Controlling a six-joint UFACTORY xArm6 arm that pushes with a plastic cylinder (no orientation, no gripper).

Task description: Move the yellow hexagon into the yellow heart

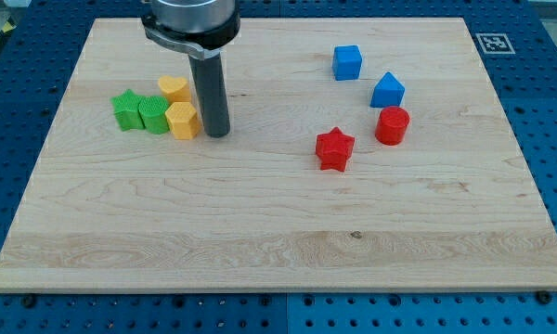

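The yellow hexagon (182,120) sits at the board's upper left. The yellow heart (174,89) lies just above it, touching or nearly touching. My tip (216,133) stands right against the hexagon's right side. The rod rises from there to the arm at the view's top.
A green star (126,109) and a green cylinder (153,114) sit in a row left of the yellow hexagon, touching it. At the right are a blue cube (347,62), a blue pointed block (387,91), a red cylinder (392,125) and a red star (334,148). The wooden board (278,250) ends at blue table edges.
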